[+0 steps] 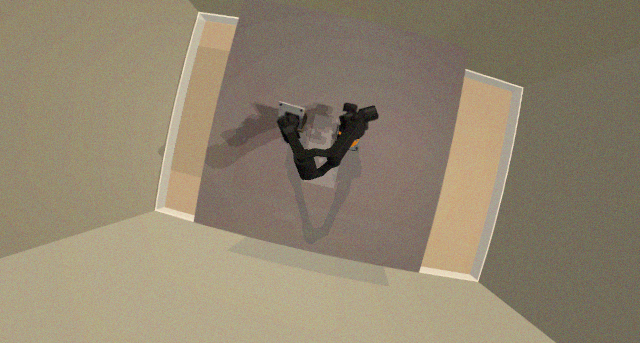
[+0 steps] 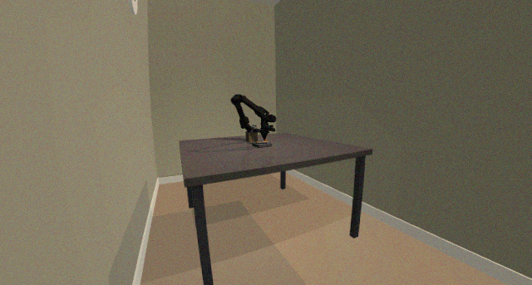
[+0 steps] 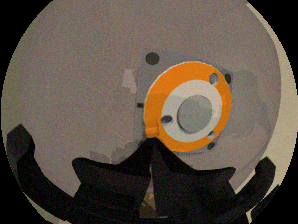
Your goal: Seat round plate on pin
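I am bringing my gripper point(image 3: 152, 140), pressed together and holding nothing, down at the near-left rim of the orange plate point(image 3: 189, 108). If I am pushing off the orange tab point(image 3: 157, 124), the tip could slip over the rim, leaving the plate riding on the pin.

A dark table point(image 2: 233, 160) on 4 legs stands in a room with olive walls and a tan floor. Near its far edge a black arm point(image 2: 249, 110) bends over and points its gripper point(image 2: 264, 138) down onto a small orange-topped plate point(image 2: 263, 144).

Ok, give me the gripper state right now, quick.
Gripper: shut, holding nothing, fingers together just beside the orange plate.
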